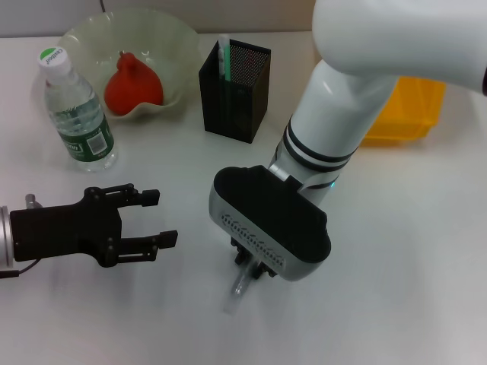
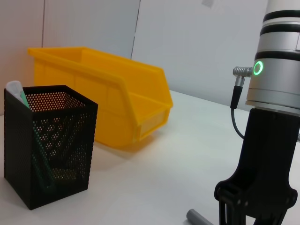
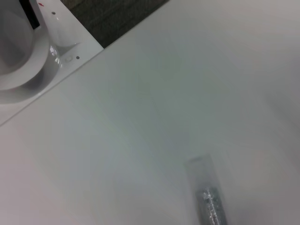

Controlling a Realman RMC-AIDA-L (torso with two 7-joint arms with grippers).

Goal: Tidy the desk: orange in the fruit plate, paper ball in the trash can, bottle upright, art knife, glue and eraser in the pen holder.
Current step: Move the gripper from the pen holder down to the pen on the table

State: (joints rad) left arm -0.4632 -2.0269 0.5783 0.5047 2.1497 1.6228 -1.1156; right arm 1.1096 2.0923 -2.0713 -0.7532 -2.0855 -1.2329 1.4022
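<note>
The right arm reaches in from the upper right and bends down to the table's middle, its right gripper (image 1: 249, 268) pointing down just above the surface, fingers mostly hidden under the wrist housing. The left gripper (image 1: 156, 218) sits low at the left, level, fingers spread apart and holding nothing.

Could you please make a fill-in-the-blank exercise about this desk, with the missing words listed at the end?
1. The water bottle stands ____ beside the fruit plate.
2. The black mesh pen holder stands to the left of a ____ bin.
3. The left claw has its fingers ____.
4. The right claw is over a slim grey ____ lying on the table.

Missing words: upright; yellow; open; art knife
</note>
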